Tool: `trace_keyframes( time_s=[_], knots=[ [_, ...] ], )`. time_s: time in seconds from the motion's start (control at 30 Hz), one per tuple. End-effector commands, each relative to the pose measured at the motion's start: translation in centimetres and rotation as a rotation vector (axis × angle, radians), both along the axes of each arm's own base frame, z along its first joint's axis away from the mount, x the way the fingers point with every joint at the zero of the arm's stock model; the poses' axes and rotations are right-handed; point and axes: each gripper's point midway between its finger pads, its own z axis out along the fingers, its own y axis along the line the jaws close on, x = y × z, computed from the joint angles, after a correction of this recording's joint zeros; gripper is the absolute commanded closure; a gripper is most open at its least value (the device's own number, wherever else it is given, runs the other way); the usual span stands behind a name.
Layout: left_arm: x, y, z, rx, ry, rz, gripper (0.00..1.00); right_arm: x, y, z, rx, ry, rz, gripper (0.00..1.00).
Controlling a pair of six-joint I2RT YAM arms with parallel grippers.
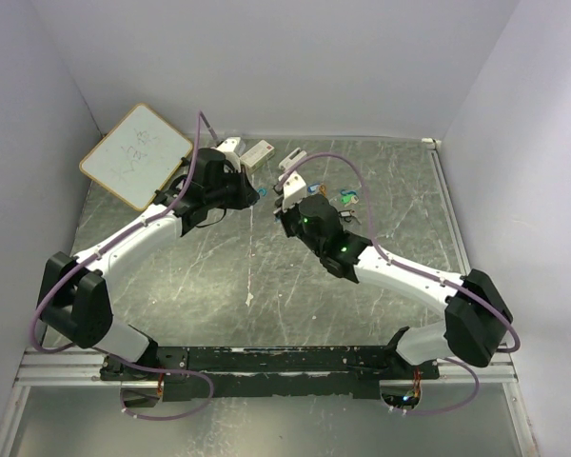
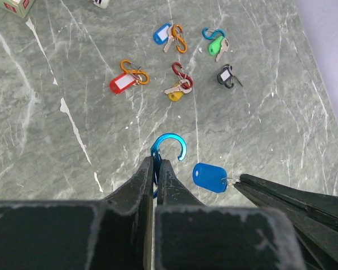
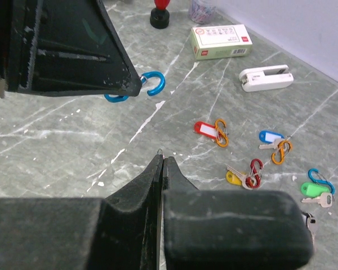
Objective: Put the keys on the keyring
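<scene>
we think the step now is to hang the blue tag key on the keyring. to do it well, the left gripper (image 2: 156, 164) should hold the keyring (image 2: 172, 147) very steady. the right gripper (image 2: 240, 180), to the right of the keyring, should bring the blue tag key (image 2: 209, 177) over slowly. it should line the little metal loop up with the tip of the hook and slide it on. the loop is tiny, so a small miss could bump the hook crooked or make the key drop.

the left gripper is pinched tight on the back of the keyring, and the curved hook sticks out past its tips. the right gripper is pinched tight too. it holds the blue tag key by its metal end, and the tag hangs just right of the keyring, not touching it. the metal bit is so small that we cannot be sure if it grips the loop or the key.

the other keys lie on the table (image 2: 56, 169) beyond the keyring, well apart from it: red tag key (image 2: 123, 83), second blue tag key (image 2: 162, 34), yellow tag key (image 2: 176, 94), green tag key (image 2: 215, 46), black tag key (image 2: 225, 75).
</scene>
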Motion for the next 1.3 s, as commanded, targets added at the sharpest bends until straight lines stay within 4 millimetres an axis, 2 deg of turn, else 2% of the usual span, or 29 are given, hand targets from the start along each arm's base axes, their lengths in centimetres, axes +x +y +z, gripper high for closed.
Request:
trace_keyframes(
  time_s=[0.0, 0.6, 1.27],
  knots=[
    [0.3, -0.6, 0.6, -0.017, -0.003, -0.028, 0.93, -0.2, 0.5, 2.2, 0.051, -0.050, 0.023, 1.00],
    [-0.5, -2.1, -0.3, -0.052, 0.025, -0.113, 0.93, -0.6, 0.1, 1.8, 0.063, -0.050, 0.014, 1.00],
    [-0.9, -3.4, -0.2, -0.061, 0.028, -0.162, 0.93, -0.1, 0.5, 0.7, 0.049, -0.038, 0.011, 1.00]
  ],
)
